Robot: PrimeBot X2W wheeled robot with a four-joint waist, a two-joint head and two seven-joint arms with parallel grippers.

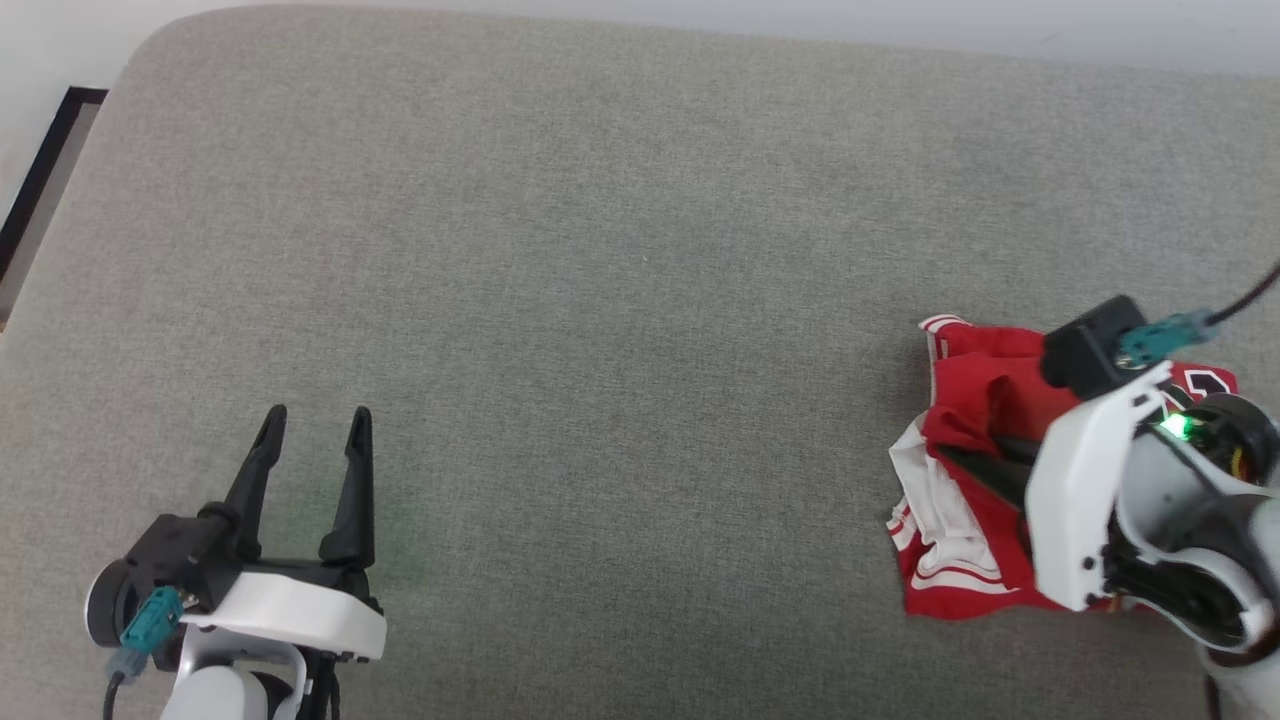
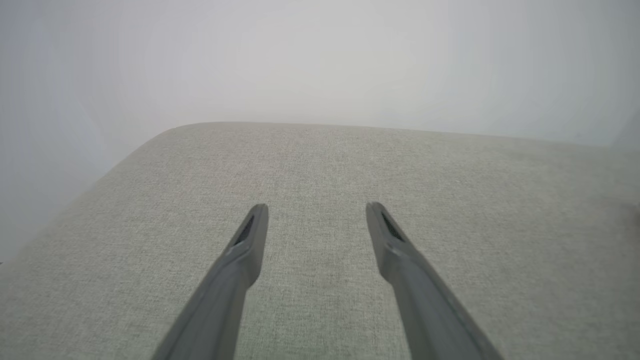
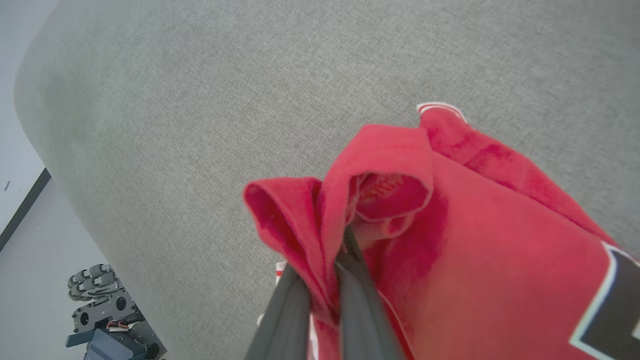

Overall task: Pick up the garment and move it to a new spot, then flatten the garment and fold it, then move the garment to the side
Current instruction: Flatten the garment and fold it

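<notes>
While pinched at a raised red fold in the closed right gripper and heaped at the near right of the grey cushion, lay the shirt down there and let go, with the wide-open, empty left gripper well apart at near left.

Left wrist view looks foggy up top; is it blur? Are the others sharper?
Left wrist view: beyond the grey cushion all is pale and featureless, possibly a plain wall. Right wrist view: the garment is crisp and strongly red, the jaws at the bottom edge soft. Head view: even light, faint shadows, a green lamp glowing on the right arm.
</notes>
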